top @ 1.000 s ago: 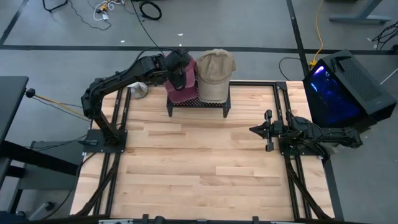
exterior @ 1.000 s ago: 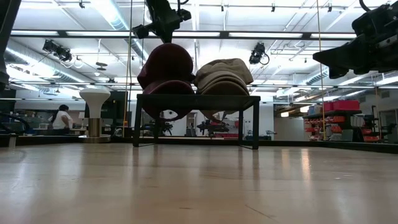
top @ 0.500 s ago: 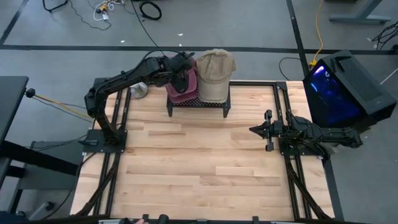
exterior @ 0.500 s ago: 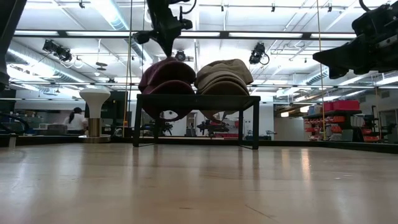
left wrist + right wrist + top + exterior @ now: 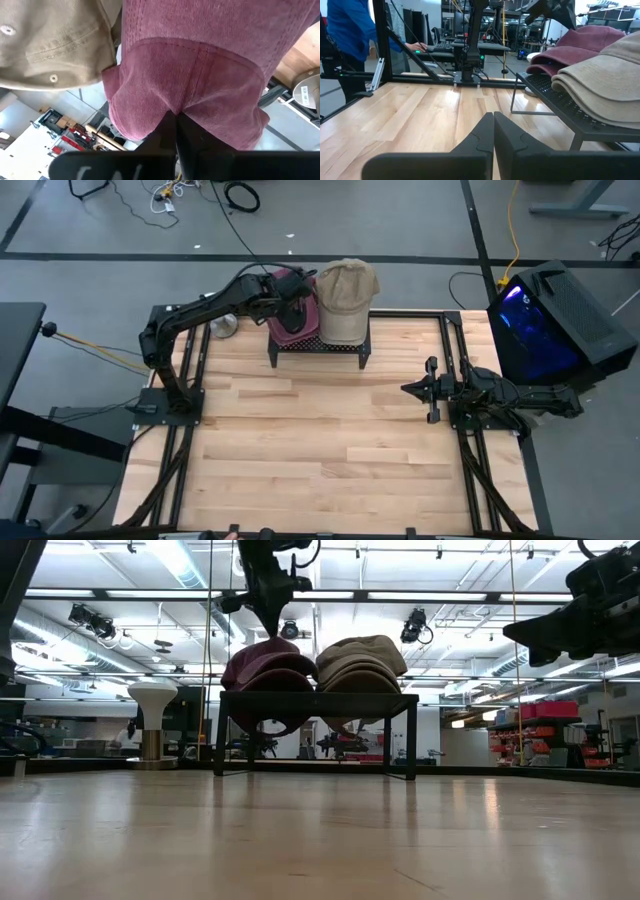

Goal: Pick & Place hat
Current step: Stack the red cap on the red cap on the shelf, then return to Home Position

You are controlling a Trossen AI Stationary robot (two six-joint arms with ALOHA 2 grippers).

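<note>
Maroon corduroy cap [image 5: 291, 320] — lying on the black mesh rack [image 5: 340, 344] at the table's far edge, touching the tan cap [image 5: 346, 300] beside it. Left gripper [image 5: 175, 117] — fingers pressed together, pinching a fold of the maroon cap's fabric from above. Right gripper [image 5: 493, 117] — fingers closed on nothing, parked above the wooden table [image 5: 320, 450] on its right side, well apart from the rack. Person in a blue sleeve [image 5: 350, 30] — beyond the table.
</note>
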